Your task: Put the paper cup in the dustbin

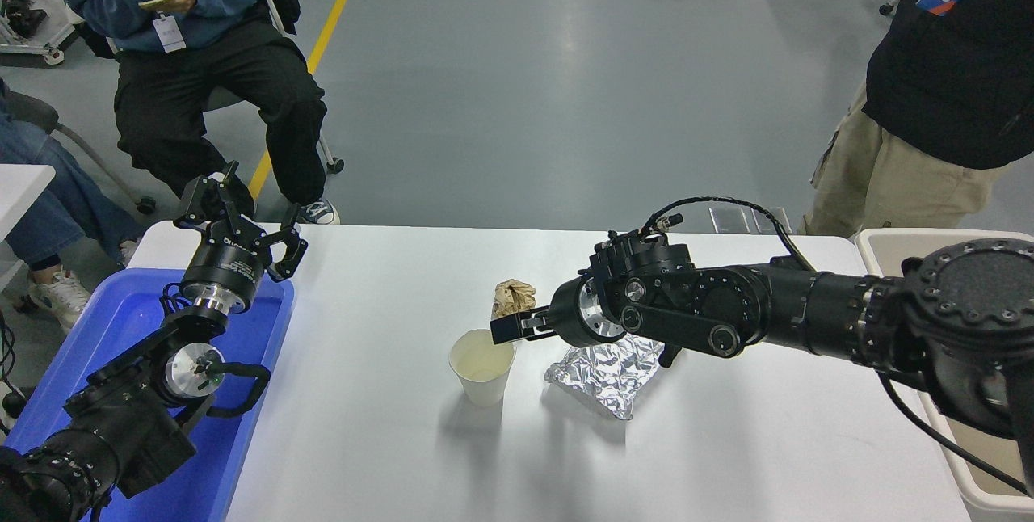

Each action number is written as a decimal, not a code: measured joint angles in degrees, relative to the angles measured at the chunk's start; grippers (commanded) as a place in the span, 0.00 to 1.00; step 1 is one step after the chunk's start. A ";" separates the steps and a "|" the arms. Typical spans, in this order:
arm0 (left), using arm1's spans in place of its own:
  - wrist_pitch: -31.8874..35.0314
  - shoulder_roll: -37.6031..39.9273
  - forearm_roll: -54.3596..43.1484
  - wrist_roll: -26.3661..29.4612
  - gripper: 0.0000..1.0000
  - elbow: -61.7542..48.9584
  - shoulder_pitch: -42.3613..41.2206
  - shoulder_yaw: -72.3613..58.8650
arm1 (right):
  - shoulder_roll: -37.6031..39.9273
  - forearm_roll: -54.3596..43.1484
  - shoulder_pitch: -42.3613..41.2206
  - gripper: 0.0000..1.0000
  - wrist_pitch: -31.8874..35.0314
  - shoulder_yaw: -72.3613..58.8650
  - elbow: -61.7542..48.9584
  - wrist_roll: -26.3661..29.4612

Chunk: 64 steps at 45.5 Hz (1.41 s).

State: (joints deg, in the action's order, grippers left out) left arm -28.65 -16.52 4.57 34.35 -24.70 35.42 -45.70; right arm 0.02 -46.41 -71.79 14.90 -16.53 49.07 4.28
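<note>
The white paper cup [482, 368] stands upright on the white table, a little left of centre, with its cream inside showing. My right gripper [505, 331] reaches in from the right and hovers at the cup's upper right rim. I cannot tell whether it touches the rim, but it is open. The beige dustbin [888, 241] stands at the table's right end, mostly hidden behind my right arm. My left gripper [242, 219] is parked open and empty over the blue tray at the lower left.
A crumpled brown paper ball [514, 296] lies just behind the right gripper. A silver foil bag [610, 372] lies under the right wrist. The blue tray [121, 320] sits at the left edge. One person sits at the far left and another stands at the far right.
</note>
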 measured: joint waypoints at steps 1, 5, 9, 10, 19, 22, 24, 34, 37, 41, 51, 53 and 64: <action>0.00 0.00 0.00 0.00 1.00 0.00 0.00 0.00 | 0.00 0.16 0.32 1.00 0.02 0.16 0.00 0.00; 0.00 0.00 0.00 0.00 1.00 0.00 0.00 0.00 | -0.01 0.46 1.27 1.00 -0.01 0.52 0.00 -0.01; 0.00 0.00 0.00 0.00 1.00 0.00 0.00 0.00 | -0.01 0.33 2.00 1.00 -0.41 0.81 -0.03 -0.01; 0.00 0.00 0.00 0.00 1.00 0.00 0.00 0.00 | -0.01 0.26 2.07 1.00 -0.44 0.83 -0.05 -0.01; 0.00 0.00 0.00 0.00 1.00 0.00 0.00 0.00 | -0.01 -0.21 2.72 1.00 -0.78 1.08 -0.12 -0.01; 0.00 0.00 0.00 0.00 1.00 0.00 0.00 0.00 | -0.02 -0.30 2.83 0.99 -0.84 1.15 -0.12 -0.01; 0.00 0.00 0.00 0.00 1.00 0.00 0.00 0.00 | -0.02 -0.36 2.94 0.99 -0.92 1.20 -0.09 -0.01; 0.00 0.00 0.00 0.00 1.00 0.00 0.00 0.00 | -0.02 -0.46 3.28 0.98 -1.17 1.27 -0.05 -0.01; 0.00 0.00 0.00 0.00 1.00 0.00 0.00 0.00 | -0.02 -0.50 3.34 0.97 -1.26 1.27 -0.05 -0.02; 0.00 0.00 0.00 0.00 1.00 0.00 0.00 0.00 | -0.02 -0.53 3.39 0.85 -1.40 1.27 -0.04 -0.05; 0.00 0.00 0.00 0.00 1.00 0.00 0.00 0.00 | -0.02 -1.40 3.49 0.50 -1.59 1.27 0.06 -0.42; 0.00 0.00 0.00 0.00 1.00 0.00 0.00 0.00 | -0.02 -1.57 3.50 0.48 -1.52 1.27 0.07 -0.46; 0.00 0.00 0.00 0.00 1.00 0.00 0.00 0.00 | -0.02 -2.64 3.56 0.00 -1.08 1.00 0.33 -0.76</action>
State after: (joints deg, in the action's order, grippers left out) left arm -28.65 -16.52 4.57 34.36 -24.70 35.42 -45.70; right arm 0.00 -49.06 -68.23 13.82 -15.53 49.40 3.52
